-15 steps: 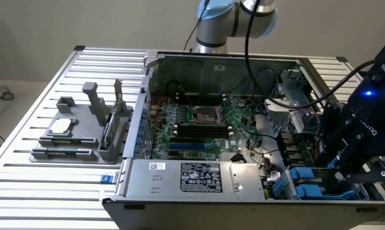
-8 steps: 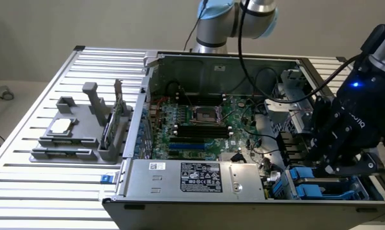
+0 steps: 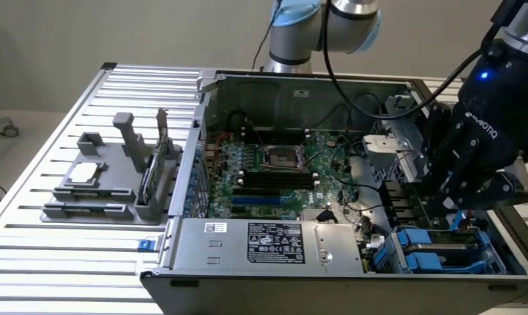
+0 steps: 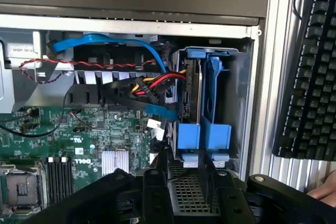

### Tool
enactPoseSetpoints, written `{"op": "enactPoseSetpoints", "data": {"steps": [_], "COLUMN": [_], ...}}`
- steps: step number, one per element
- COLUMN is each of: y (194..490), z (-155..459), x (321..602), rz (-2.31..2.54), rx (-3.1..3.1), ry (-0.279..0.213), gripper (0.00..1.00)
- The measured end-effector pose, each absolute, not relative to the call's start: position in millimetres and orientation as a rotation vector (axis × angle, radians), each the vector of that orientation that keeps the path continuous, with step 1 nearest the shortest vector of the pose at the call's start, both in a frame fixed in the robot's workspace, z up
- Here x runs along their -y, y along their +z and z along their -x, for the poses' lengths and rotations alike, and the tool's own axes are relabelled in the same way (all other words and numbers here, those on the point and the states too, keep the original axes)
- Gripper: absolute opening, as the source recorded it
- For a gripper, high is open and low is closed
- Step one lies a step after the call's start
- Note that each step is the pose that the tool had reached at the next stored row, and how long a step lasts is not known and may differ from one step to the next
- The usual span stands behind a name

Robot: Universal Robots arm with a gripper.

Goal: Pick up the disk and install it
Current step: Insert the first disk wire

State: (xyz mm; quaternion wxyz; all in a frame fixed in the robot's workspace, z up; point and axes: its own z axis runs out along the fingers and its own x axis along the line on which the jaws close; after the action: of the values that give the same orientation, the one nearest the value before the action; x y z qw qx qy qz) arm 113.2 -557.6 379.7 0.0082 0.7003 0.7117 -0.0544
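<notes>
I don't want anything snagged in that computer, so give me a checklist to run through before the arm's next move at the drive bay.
1. Case open, motherboard exposed: ok.
2. Gripper over the blue-railed drive bay: ok.
3. Cables clear of the bay: not ok, they run against its side.
4. Disk seated: cannot tell.
5. People clear: not ok, what looks like a hand sits near the gripper.

Silver-blue arm [image 3: 334, 26]; black gripper [image 3: 461, 190], blue light
</notes>
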Motion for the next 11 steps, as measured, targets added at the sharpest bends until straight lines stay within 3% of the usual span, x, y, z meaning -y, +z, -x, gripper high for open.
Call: {"op": "enactPoseSetpoints", "data": {"steps": [11], "y": [378.4], "z": [-121.9], "x": [553.1], "rz": [-2.188], "rx": [-2.223], "ry": [-0.166], "gripper": [0.37]}}
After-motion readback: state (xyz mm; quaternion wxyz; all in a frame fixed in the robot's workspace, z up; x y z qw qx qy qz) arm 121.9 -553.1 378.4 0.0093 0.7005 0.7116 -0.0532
